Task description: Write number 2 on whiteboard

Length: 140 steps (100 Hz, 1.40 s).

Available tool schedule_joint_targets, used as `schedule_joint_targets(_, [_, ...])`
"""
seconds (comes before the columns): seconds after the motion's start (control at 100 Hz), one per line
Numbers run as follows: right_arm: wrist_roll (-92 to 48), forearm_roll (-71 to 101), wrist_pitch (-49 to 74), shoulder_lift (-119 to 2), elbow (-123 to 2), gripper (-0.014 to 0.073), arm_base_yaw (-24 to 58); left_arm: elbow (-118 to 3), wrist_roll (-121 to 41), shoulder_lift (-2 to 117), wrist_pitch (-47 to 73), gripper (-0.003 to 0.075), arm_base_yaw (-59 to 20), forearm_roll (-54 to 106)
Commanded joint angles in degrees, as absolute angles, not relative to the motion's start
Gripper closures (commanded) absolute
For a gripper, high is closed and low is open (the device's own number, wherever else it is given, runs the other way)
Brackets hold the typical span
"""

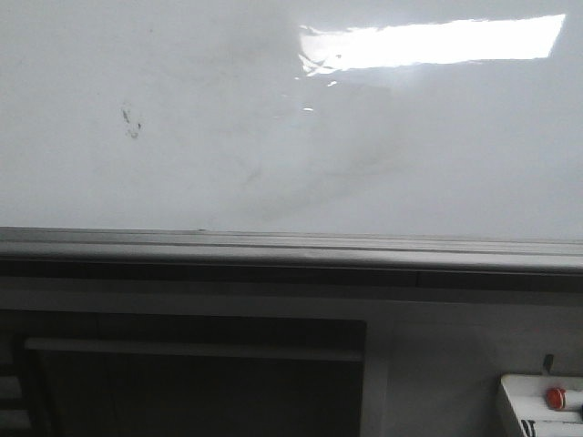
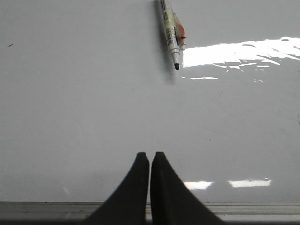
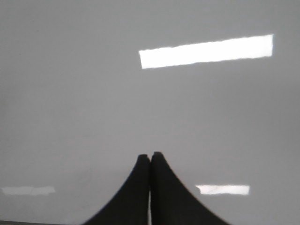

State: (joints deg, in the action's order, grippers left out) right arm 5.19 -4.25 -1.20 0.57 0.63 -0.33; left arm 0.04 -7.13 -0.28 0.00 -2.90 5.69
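Note:
The whiteboard [image 1: 273,155] fills the upper front view, glossy white with grey smears, a bright reflection [image 1: 437,41] and a grey bottom rail [image 1: 291,248]. No number 2 shows on it, only small dark smudge marks [image 1: 130,123]. Neither gripper shows in the front view. In the left wrist view my left gripper [image 2: 149,154] is shut and empty over a glossy white surface [image 2: 70,93] with a rail at its edge. An uncapped marker [image 2: 171,33], black tip toward the gripper, lies well beyond the fingertips. My right gripper [image 3: 150,154] is shut and empty over the same kind of white surface [image 3: 70,93].
Below the rail a dark cabinet panel [image 1: 200,382] fills the lower left. A white tray [image 1: 537,410] holding a red-capped item [image 1: 554,397] sits at the lower right corner.

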Motion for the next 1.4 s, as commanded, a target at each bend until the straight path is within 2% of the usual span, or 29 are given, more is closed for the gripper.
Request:
schedule_joint_targets(0.0, [4.6,-5.5,-6.0,1.6,2.3,0.0666,-0.6,2.0,-7.2,-1.9,-4.2,0.0739,-2.8,6.2])
schedule_joint_targets(0.19, [4.7,-5.1,-4.7,1.6,0.6,0.0666,-0.6,-0.2,-7.2,-1.9,-4.3,0.0739,-2.8,8.4])
schedule_joint_targets(0.41, [4.7,-3.0,12.2,0.1,-13.4,0.0666,-0.2,-10.8,-7.2,-0.6,5.2,0.0739,-2.8,9.9])
schedule_joint_targets(0.57, [4.6,-3.0,23.9,-6.8,-24.2,0.0666,1.3,-21.1,-7.2,5.0,13.7,0.0739,-2.8,9.4])
schedule_joint_targets(0.88, [-0.9,-2.9,37.9,-24.6,-39.0,0.0666,3.8,-37.3,-7.2,20.7,27.2,0.0739,-2.8,4.5])
schedule_joint_targets(1.3, [-0.9,-2.5,39.2,-32.1,-40.2,0.0664,3.8,-37.4,-7.2,28.5,26.7,0.0739,-2.8,4.7])
schedule_joint_targets(1.39, [-0.9,-2.5,39.1,-32.1,-40.2,0.0615,3.8,-37.2,-7.2,30.1,26.8,0.072,-2.8,4.7])
